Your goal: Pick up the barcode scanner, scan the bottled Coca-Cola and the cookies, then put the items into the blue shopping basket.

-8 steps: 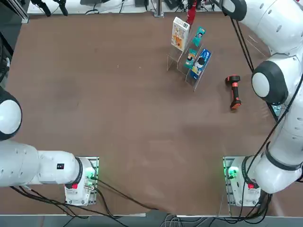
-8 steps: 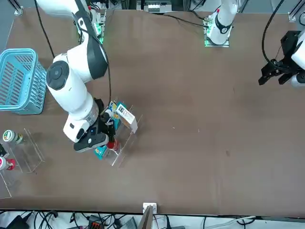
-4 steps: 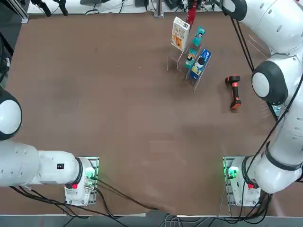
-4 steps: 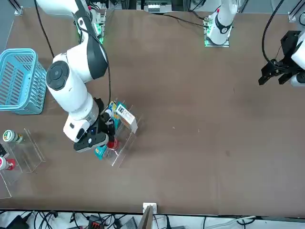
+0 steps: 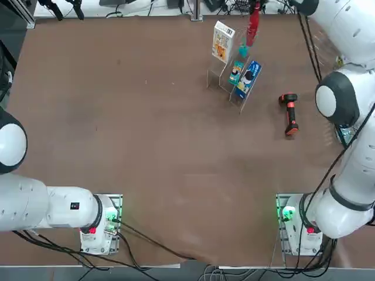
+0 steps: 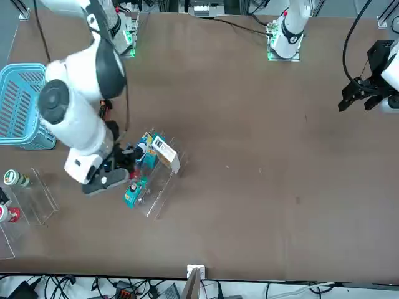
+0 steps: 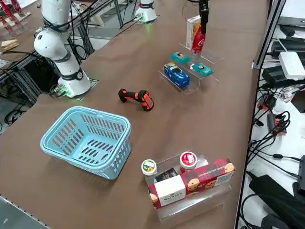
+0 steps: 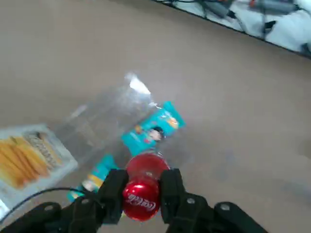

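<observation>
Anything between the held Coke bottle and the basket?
Nothing visible blocks it. The right gripper holds the bottled Coca-Cola above the display rack. The barcode scanner lies low on the table before the blue shopping basket.

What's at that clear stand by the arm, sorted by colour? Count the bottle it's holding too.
White box: 1
Teal packets: 2
Blue packet: 1
Red bottle, held in the right gripper: 1
Total: 5
</observation>
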